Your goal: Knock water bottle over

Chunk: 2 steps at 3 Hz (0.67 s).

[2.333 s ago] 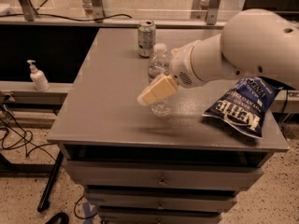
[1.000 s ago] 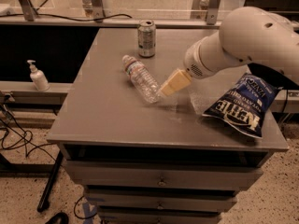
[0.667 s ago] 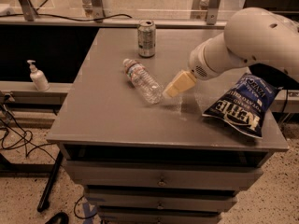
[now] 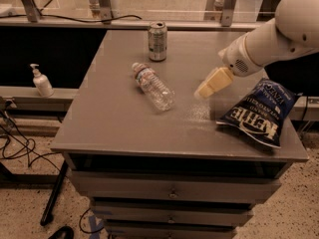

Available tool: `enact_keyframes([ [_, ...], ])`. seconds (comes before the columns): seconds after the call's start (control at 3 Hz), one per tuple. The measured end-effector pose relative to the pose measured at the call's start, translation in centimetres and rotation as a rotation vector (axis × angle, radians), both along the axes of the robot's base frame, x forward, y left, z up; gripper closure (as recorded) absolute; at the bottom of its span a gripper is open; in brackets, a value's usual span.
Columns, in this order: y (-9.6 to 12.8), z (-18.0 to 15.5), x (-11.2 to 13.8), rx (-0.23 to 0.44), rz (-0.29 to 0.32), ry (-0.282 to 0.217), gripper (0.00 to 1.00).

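The water bottle (image 4: 152, 85) is clear ribbed plastic with a white cap and a white-and-red label band. It lies on its side on the grey table (image 4: 114, 118), cap toward the back left. My gripper (image 4: 205, 90) hangs above the table to the right of the bottle, apart from it, holding nothing. The white arm reaches in from the upper right.
A silver soda can (image 4: 157, 41) stands upright behind the bottle. A dark blue chip bag (image 4: 260, 112) lies at the table's right edge. A white pump dispenser (image 4: 41, 81) stands on a low shelf to the left. Drawers sit below the tabletop.
The bottle stood upright by the gripper at first and now lies on its side. The gripper has since drawn back to the right, away from the bottle.
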<state>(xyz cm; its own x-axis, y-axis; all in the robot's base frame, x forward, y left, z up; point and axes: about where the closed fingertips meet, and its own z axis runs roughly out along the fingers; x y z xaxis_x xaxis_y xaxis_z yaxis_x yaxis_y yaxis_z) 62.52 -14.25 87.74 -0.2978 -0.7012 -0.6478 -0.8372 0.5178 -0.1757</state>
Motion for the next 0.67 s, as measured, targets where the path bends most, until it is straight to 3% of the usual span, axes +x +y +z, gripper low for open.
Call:
enact_keyframes([
  [0.33,-2.6,2.9,-0.3,0.032,0.051,0.021,0.0],
  [0.67,-6.2,7.4,-1.8,0.044,0.039,-0.005,0.0],
])
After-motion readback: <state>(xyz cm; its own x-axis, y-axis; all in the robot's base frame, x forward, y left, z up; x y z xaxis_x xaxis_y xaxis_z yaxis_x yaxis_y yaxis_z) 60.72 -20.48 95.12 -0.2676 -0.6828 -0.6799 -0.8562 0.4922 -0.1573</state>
